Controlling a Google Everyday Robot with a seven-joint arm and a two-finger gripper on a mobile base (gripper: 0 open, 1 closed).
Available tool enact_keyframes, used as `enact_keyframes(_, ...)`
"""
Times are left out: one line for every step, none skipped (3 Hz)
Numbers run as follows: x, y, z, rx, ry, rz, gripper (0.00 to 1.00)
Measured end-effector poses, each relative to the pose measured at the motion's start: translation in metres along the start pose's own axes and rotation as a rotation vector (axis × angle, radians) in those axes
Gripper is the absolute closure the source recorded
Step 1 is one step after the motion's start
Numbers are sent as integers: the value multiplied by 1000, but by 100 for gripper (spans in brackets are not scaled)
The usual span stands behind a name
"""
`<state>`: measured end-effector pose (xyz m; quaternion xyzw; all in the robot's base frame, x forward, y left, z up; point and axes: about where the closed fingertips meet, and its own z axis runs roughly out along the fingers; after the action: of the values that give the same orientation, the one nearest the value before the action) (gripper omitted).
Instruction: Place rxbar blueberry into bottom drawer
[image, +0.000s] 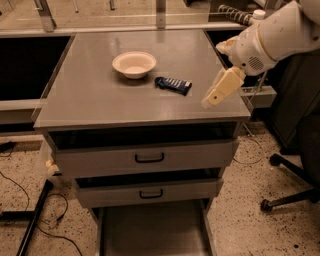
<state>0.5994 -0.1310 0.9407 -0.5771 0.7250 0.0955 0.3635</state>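
End effector (212, 97) hovers right of centre near the rxbar blueberry (172, 84) on the table (100, 102); it is open and empty; a skewed approach could shove the bar toward the bowl (134, 64).

White arm (280, 32), cream pincer (214, 96) above cabinet (100, 102) edge.

1. On the cabinet top (95, 102), the bowl (134, 64) sits just left of and behind the rxbar blueberry (173, 84).
2. The gripper (215, 96) hangs right of the bar, above the top's right front edge.
3. The bottom drawer (150, 231) lies open below two drawer fronts (145, 159).
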Motion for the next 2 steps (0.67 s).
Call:
enact_keyframes(6, -2, 13, 27, -54, -27, 0)
enact_keyframes(6, -2, 13, 26, -55, -27, 0)
